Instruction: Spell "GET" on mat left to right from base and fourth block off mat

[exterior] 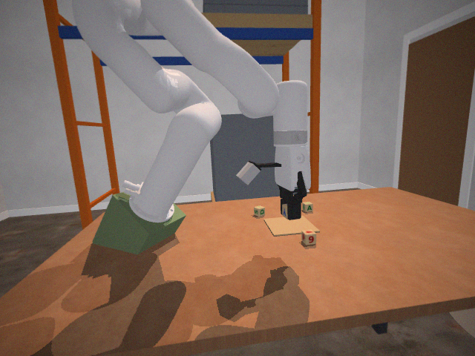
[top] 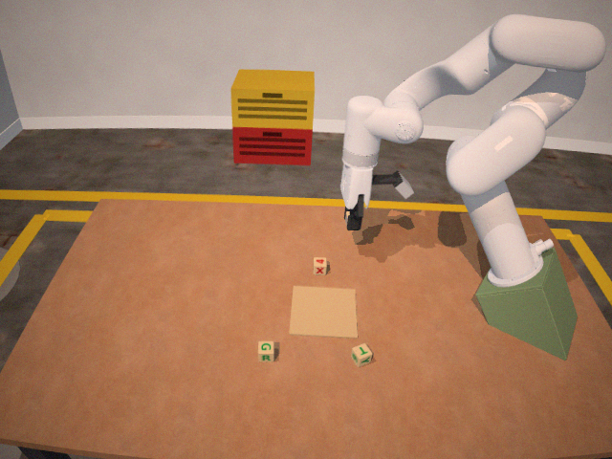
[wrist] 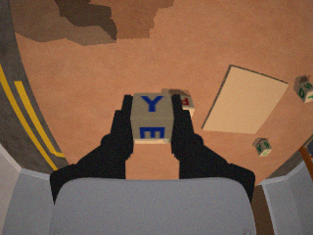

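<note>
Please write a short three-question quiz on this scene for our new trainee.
1. True or false: the mat already has a block on it.
2. What is the gripper doing? A) standing open over the mat; B) shut on a block held in the air; C) pressing a block onto the table.
3. Fill in: in the top view, the block on the far side of the mat shows a red ___ on its top face.

Key:
1. False: three blocks lie on the table around it, none on it.
2. B: the wrist view shows a blue-lettered block between the fingers.
3. 4, with a red X on the face below it.
</note>
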{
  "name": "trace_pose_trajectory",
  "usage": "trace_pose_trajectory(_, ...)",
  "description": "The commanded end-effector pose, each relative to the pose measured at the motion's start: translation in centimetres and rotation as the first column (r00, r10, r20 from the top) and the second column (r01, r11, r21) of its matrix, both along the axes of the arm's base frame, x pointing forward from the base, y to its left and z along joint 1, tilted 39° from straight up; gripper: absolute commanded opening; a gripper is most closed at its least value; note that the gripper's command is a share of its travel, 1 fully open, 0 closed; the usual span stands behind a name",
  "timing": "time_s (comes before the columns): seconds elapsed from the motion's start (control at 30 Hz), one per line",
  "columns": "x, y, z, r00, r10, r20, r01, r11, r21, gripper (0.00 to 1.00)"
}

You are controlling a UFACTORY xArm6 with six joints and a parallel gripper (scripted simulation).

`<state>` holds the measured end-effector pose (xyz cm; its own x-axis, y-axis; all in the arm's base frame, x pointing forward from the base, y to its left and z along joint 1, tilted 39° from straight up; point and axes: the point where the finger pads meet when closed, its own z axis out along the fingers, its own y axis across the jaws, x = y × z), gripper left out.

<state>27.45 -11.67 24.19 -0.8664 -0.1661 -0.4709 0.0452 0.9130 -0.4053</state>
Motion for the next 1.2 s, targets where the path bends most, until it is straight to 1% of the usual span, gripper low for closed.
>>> trace_pose_trajectory(0.0,-0.1,0.1,0.2,1.0,-0.001,0.004,0.001,1.0,0.0,0.27)
trace_pose_trajectory(0.3,0.2,0.6,0.1,0.999,-0.047,0.018,0.046,0.998,0.034,0.27)
trace_pose_trajectory(0.43,0.6,1.3,0.0,0.993,-0.115,0.036,0.112,0.99,0.083,0.27)
trace_pose_trajectory(0.5,0.9,1.7,-0.1,0.986,-0.162,0.047,0.156,0.981,0.117,0.27)
trace_pose_trajectory(0.8,1.8,3.2,-0.3,0.952,-0.299,0.071,0.278,0.937,0.211,0.27)
trace_pose_trajectory(0.87,1.8,3.2,-0.3,0.952,-0.299,0.071,0.278,0.937,0.211,0.27)
trace_pose_trajectory(0.93,2.1,3.8,-0.4,0.931,-0.356,0.078,0.328,0.911,0.25,0.27)
trace_pose_trajectory(1.17,2.7,5.0,-0.6,0.888,-0.452,0.087,0.406,0.858,0.314,0.27)
